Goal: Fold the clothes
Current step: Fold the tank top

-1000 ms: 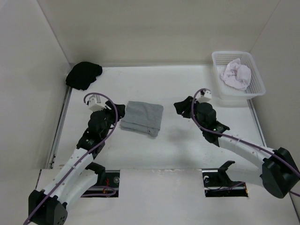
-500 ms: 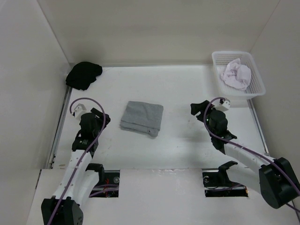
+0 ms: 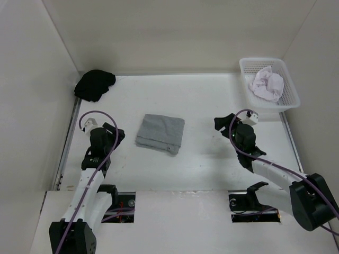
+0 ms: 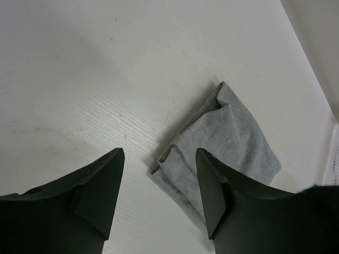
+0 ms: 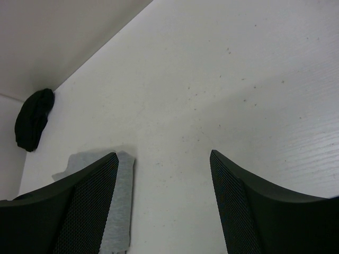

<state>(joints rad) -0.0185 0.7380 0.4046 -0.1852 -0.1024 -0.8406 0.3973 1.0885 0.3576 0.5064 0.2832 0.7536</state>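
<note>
At the near edge, at about 7 and 5 o'clock of the table (image 3: pixel 201 100), the left arm (image 3: pixel 87 182) and the right arm (image 3: pixel 275 172) are seen rising from their mounts, each trailed by a purple cable. The left gripper (image 3: pixel 117 133) is held above bare tabletop at roughly 9 o'clock, its jaws partly open with nothing between them; in the left wrist view only white surface and a corner of grey cloth are framed between the two dark fingers. The right gripper (image 3: pixel 220 123) is held at roughly 3 o'clock, pointed toward the middle, its jaws likewise released and empty. Between the two grippers, touched by neither, the clothes (image 3: pixel 160 133) are found: one plain grey garment lying flat as a folded, roughly rectangular packet near the table's centre, a little toward 9 o'clock, with layered edges visible along its near side. Farther back, at about 2 o'clock, a white plastic basket (image 3: pixel 263 109) is set against the right wall, and a pale pinkish-white cloth (image 3: pixel 267 84) is crumpled inside it. In the far left corner, at about 10 o'clock, a black cloth bundle (image 3: pixel 95 84) is heaped against the wall.
</note>
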